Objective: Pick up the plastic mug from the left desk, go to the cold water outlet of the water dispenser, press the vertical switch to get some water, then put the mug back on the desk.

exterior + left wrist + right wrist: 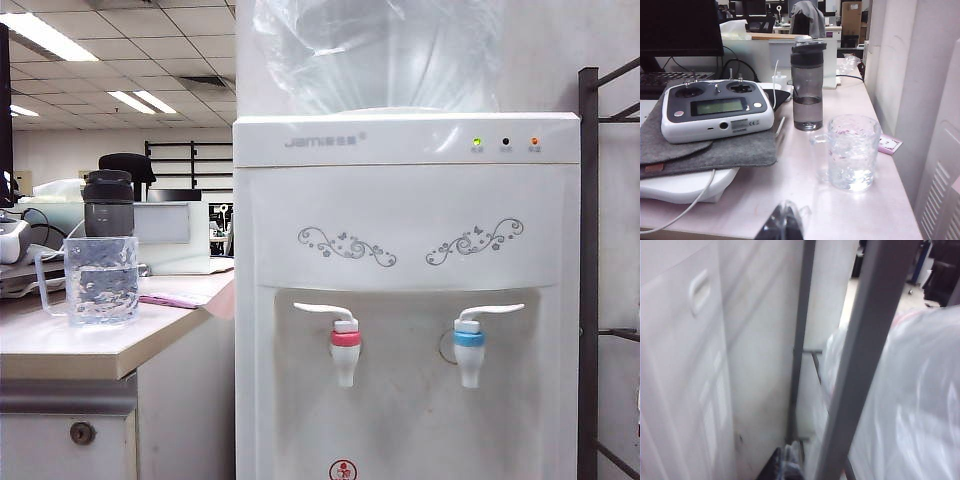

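1. Left wrist view: my left gripper [785, 225] hangs nearly closed, near the clear rippled plastic mug [852, 152] standing on the pale beige left desk [805, 200].
2. My right gripper [788, 464] looks closed beside a grey metal rack [860, 355].
3. Judging by this, pickup comes first: spread the left jaws, reach the mug.

Office: tiled ceiling [150, 40], fluorescent panels [45, 35], dark rack [588, 270].

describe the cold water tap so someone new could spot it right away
Find the tall white water dispenser with the clear jug on top. Two small white taps sit in its front recess; the cold water outlet is the one farther from the desk, with a light blue collar, not pink-red.
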Controlling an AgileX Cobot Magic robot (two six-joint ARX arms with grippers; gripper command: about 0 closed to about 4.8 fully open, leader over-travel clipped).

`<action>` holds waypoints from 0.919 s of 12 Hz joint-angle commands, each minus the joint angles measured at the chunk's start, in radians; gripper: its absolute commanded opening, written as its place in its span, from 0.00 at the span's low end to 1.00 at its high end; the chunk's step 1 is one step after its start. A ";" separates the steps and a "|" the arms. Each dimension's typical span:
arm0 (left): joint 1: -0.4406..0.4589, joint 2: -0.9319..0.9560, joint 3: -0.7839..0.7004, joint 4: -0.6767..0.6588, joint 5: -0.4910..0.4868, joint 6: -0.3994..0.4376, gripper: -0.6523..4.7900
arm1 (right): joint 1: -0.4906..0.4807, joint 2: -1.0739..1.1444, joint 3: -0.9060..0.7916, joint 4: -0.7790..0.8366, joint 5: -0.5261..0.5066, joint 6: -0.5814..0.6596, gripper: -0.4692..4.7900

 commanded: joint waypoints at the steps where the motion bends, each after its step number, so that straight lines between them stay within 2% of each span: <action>1: -0.001 -0.001 0.000 -0.002 0.003 -0.002 0.13 | -0.029 0.000 0.000 0.136 -0.057 0.008 0.09; 3: -0.001 -0.001 0.000 -0.002 0.003 -0.002 0.13 | -0.026 0.000 0.000 0.136 -0.048 0.008 0.09; 4: -0.001 -0.001 0.000 -0.002 0.003 -0.002 0.13 | 0.005 0.000 0.000 0.136 0.117 0.015 0.09; 11: -0.001 -0.001 0.000 -0.002 0.003 -0.002 0.13 | 0.011 0.000 0.000 0.136 0.122 0.015 0.09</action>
